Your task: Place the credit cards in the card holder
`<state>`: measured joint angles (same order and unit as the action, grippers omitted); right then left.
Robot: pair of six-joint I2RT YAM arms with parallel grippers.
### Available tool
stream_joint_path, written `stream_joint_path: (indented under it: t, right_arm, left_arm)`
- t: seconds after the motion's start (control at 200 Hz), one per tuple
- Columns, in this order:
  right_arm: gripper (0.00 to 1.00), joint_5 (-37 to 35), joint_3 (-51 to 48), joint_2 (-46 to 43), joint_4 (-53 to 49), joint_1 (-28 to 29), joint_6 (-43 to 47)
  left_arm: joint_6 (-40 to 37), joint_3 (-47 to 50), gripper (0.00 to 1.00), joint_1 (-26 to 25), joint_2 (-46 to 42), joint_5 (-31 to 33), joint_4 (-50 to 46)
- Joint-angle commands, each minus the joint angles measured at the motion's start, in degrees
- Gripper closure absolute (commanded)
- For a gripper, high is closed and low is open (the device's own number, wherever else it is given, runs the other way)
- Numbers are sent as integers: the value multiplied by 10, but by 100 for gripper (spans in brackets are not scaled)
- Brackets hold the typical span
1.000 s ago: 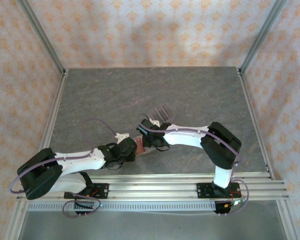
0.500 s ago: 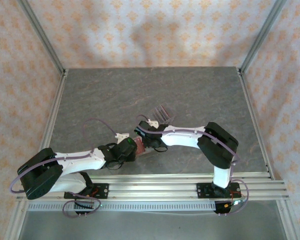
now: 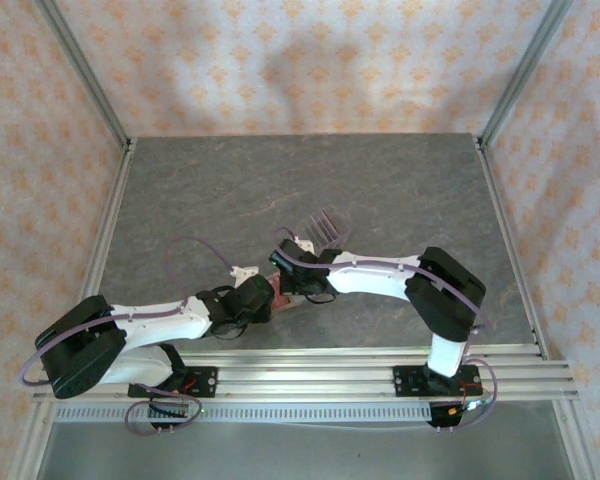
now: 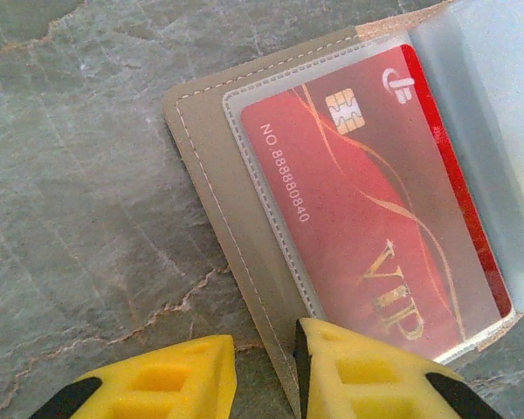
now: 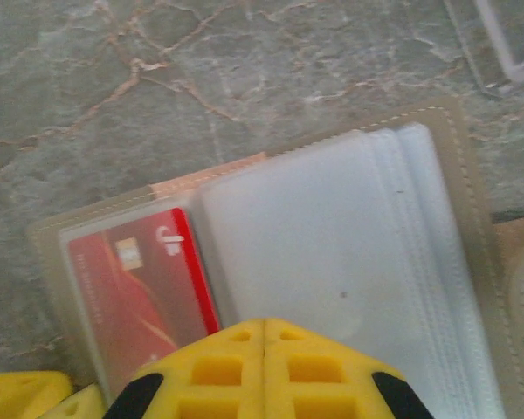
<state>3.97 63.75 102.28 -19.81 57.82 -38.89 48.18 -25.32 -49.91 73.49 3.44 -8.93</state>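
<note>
One slick, stiff-looking red VIP card [image 4: 367,227] lay in the limp card holder [image 4: 236,201], its cover edge between the left gripper's part-open fingers; the right gripper [image 5: 264,339] was closed.

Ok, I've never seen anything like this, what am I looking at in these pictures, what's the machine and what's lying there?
It's a robot: a left arm and a right arm bolted at the near edge of a grey table. The wide picture looks down from above and behind them; the two close-ups come from a camera on each wrist, so the yellow blocks are fingers. On the table lies an open card holder with a red card in a clear sleeve, and farther back a clear slotted stand. The left gripper has the holder's edge between its fingers; they are part open, not pinching it. The right gripper is shut over the other sleeves.
</note>
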Motion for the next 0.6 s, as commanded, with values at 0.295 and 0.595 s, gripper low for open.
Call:
stream_joint_path:
  t: [0.295,0.595]
  right_arm:
    - [63,-95,44,-1,-113,-1,39]
    - [65,-102,102,63,-136,-4,63]
  left_arm:
    - [9,17,73,-7,17,-23,23]
    - [10,15,73,-6,12,-21,16]
